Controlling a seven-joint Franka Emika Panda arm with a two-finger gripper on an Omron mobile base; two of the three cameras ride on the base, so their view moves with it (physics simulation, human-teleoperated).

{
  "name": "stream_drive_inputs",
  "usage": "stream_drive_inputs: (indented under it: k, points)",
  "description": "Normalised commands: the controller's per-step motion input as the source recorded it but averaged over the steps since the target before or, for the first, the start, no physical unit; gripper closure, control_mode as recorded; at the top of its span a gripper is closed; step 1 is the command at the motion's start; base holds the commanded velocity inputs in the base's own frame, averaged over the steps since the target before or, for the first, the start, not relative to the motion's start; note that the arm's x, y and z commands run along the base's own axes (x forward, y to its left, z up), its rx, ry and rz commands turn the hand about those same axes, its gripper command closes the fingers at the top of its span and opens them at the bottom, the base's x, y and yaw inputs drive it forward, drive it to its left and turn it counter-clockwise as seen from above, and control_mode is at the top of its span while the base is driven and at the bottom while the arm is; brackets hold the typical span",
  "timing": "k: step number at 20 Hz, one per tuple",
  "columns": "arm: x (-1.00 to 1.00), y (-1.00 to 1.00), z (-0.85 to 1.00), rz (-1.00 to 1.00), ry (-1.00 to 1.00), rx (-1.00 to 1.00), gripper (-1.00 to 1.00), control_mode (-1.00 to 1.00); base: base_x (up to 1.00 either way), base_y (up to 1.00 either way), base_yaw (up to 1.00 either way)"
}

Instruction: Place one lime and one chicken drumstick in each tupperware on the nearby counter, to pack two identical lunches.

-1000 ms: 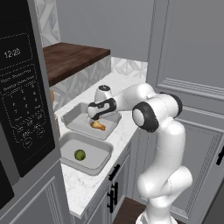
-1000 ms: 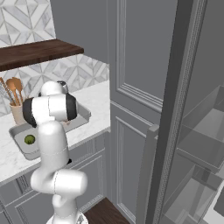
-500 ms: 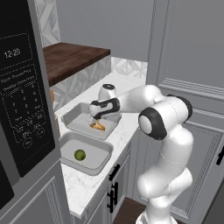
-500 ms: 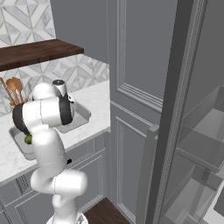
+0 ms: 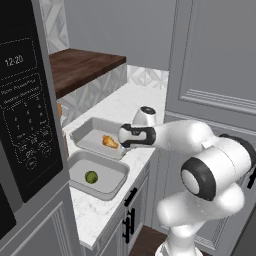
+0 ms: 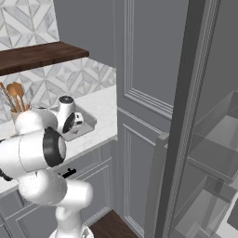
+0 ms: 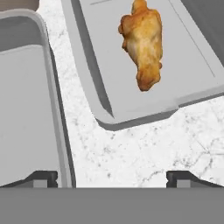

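Far tupperware (image 5: 86,135): on the white marble counter (image 5: 95,212), beside the wall, with one chicken drumstick (image 5: 110,142) lying inside it; the hand view shows the drumstick (image 7: 143,43) lying free on the tray floor.
Near tupperware (image 5: 107,187): just beside the far one along the counter, apart from it by a thin strip of marble, holding one lime (image 5: 91,177).
Gripper (image 7: 111,177): jaws spread wide and empty, poised over the marble strip at the near corner of the far tray, touching nothing.
Arm: reaches across the front edge of the counter and partly hides the far tray's right rim in the left base view.
Around: a black microwave (image 5: 22,100) stands close on the left, a dark wooden shelf (image 5: 82,65) above the patterned backsplash, and a holder of wooden utensils (image 6: 15,96) by the wall.
Right side: tall grey panelled cabinet doors (image 6: 148,93).
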Motion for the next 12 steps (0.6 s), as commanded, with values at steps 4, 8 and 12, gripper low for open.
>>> stream_drive_inputs:
  k: [4, 8, 12]
  points:
    - [-1.00, -0.42, 0.20, 0.00, 0.00, 0.03, -1.00, -1.00, 0.00, 0.00, 0.00]
    - [-1.00, -0.36, 0.35, 0.00, 0.00, 0.00, -1.00, -1.00, 0.00, 0.00, 0.00]
    - [-0.94, -0.28, 0.52, 0.00, 0.00, 0.00, -1.00, -1.00, 0.00, 0.00, 0.00]
